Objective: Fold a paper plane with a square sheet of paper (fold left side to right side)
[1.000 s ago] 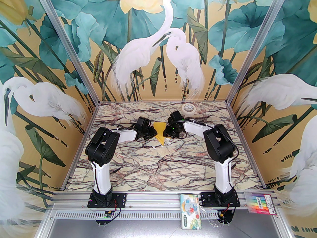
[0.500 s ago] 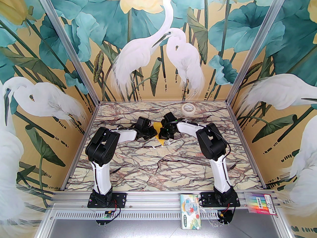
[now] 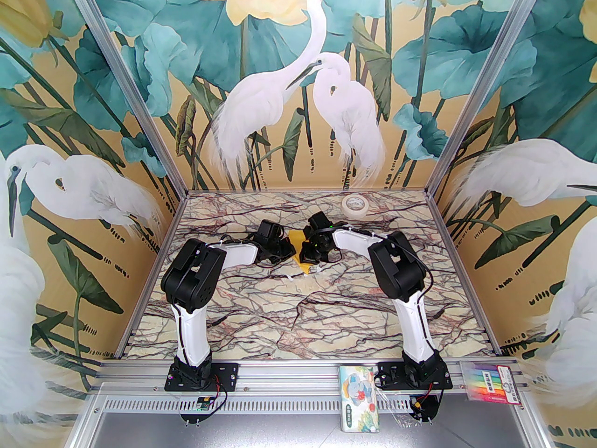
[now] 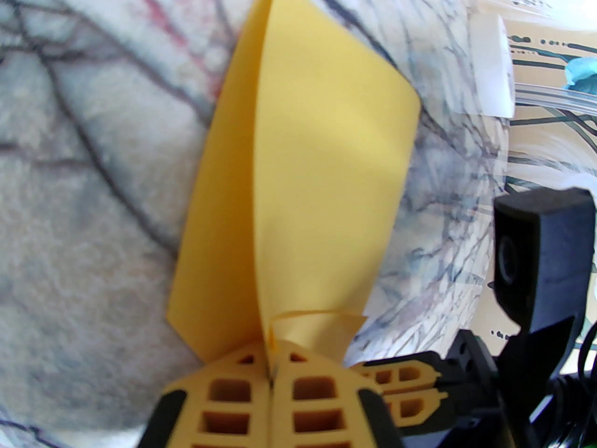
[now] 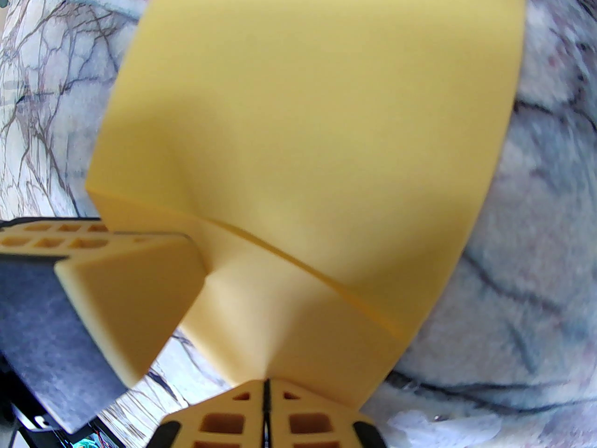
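- paper sheet (image 3: 296, 241): yellow, loosely folded over, mid-worktop (image 3: 298, 315), on the arms' side of the tape roll (image 3: 354, 205)
- left hand (image 4: 270, 367): pinched tight on one corner
- right hand (image 5: 266, 385): pinched tight on the opposite edge

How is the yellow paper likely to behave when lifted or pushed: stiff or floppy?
Probably floppy: the yellow paper bows between the pinches of the left claw and right claw. Likely very light, since two fingertip pinches hold it. It seems to crease readily, judging by the sharp fold line; pushing would likely buckle it.
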You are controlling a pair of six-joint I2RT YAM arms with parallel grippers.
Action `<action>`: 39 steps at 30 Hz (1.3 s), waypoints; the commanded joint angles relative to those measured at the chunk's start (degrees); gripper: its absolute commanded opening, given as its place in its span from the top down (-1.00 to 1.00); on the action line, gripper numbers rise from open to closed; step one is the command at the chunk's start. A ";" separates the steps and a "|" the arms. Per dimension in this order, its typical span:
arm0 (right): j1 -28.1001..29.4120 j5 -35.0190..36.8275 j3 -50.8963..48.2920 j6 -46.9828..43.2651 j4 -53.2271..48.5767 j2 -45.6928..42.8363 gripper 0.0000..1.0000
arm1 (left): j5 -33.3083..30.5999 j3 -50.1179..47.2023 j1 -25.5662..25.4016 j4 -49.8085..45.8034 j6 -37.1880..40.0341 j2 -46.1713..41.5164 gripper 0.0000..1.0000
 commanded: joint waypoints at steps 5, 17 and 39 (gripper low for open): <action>1.15 2.41 -1.25 -2.79 -3.89 -2.98 0.83 | -2.48 2.49 -0.45 -3.81 -0.21 1.73 1.00; 1.70 3.36 -3.66 -3.17 -5.02 -5.65 0.82 | -2.19 2.66 -0.46 -3.71 -0.57 1.66 1.00; 2.84 5.28 -5.56 -3.31 -6.30 -8.41 0.83 | -1.47 2.57 -0.56 -3.59 -0.77 1.93 1.00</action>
